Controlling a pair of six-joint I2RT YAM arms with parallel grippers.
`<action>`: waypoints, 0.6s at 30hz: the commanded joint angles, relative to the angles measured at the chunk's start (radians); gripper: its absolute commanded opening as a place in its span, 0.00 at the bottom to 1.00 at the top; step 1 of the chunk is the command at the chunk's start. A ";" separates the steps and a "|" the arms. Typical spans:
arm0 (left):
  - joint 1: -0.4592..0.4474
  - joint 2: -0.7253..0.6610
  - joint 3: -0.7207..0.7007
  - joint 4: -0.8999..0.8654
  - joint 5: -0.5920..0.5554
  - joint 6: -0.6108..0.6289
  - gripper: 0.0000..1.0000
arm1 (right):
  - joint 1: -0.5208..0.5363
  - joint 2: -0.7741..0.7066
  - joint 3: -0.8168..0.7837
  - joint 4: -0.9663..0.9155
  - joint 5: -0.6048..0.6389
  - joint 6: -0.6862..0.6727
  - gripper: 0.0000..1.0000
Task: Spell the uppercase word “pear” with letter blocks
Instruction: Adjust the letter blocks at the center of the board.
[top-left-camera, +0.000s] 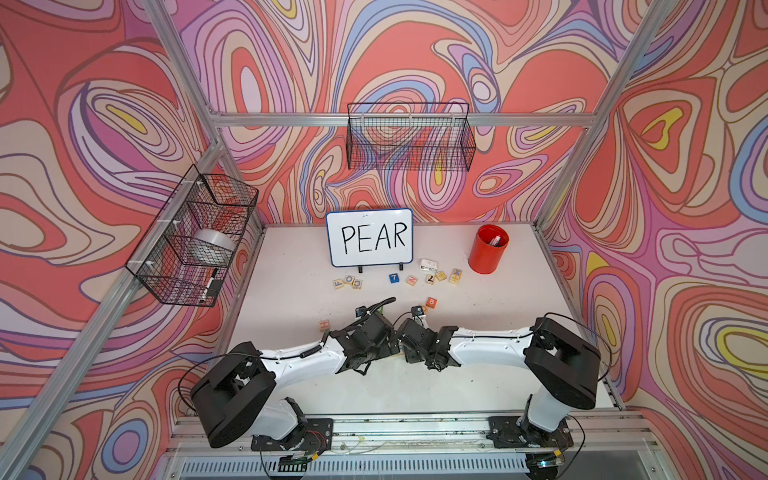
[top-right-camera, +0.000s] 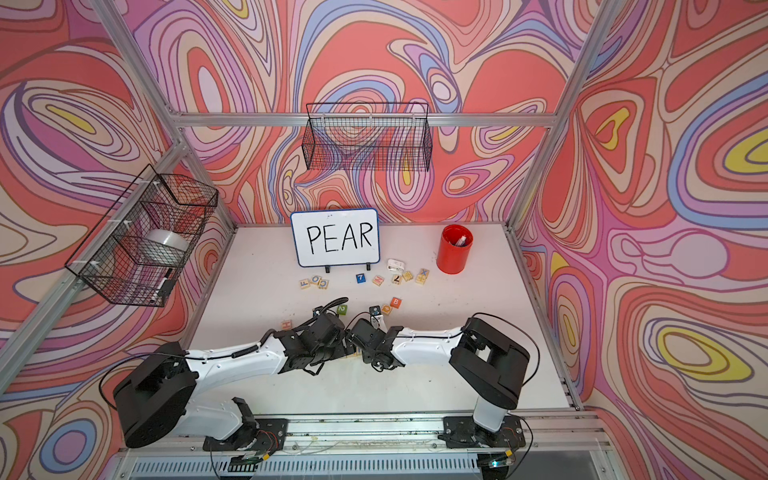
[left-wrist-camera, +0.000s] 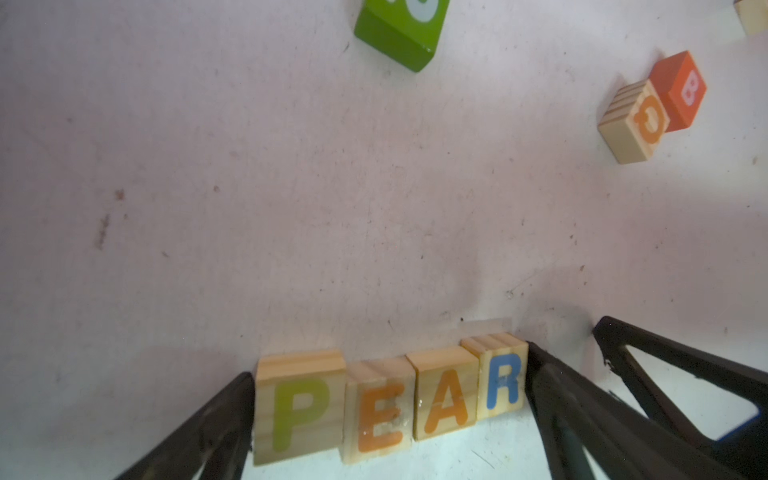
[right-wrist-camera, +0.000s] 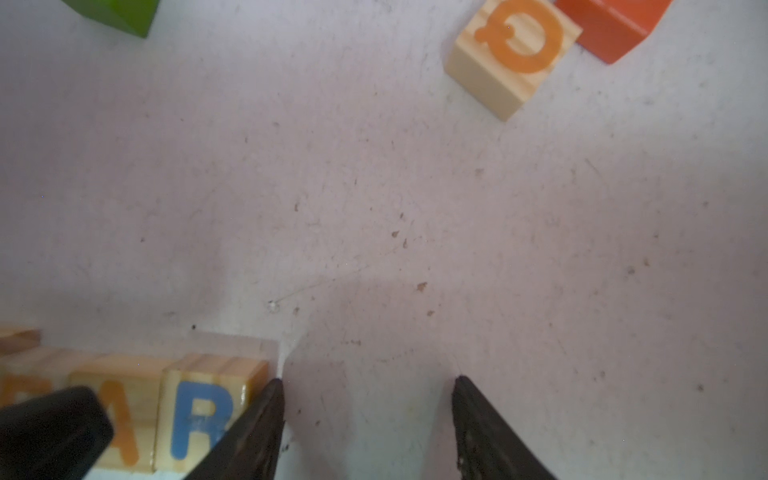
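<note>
left gripper (left-wrist-camera: 388, 359) jaws are standing spread wide, bracketing the whole row of letter blocks (left-wrist-camera: 386, 415): one finger is touching the p end, the other is sitting tight by the r end. right gripper (right-wrist-camera: 365, 378) jaws are sitting partly spread w/ nothing btwn them, just beside the r. the blocks are lying side by side on the table (left-wrist-camera: 291, 208), reading p-e-a-r. the q block (left-wrist-camera: 631, 120) & orange b cube (left-wrist-camera: 681, 89) are touching each other, well apart from the row.
</note>
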 joint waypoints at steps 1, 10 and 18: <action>0.003 0.003 0.006 -0.004 -0.005 -0.001 1.00 | 0.007 0.015 0.019 0.010 -0.008 0.000 0.66; 0.002 -0.024 0.038 -0.070 -0.049 0.033 1.00 | 0.007 0.008 0.018 0.004 -0.007 0.001 0.65; 0.002 -0.016 0.134 -0.147 -0.117 0.106 1.00 | 0.007 -0.012 0.002 -0.004 0.000 0.015 0.65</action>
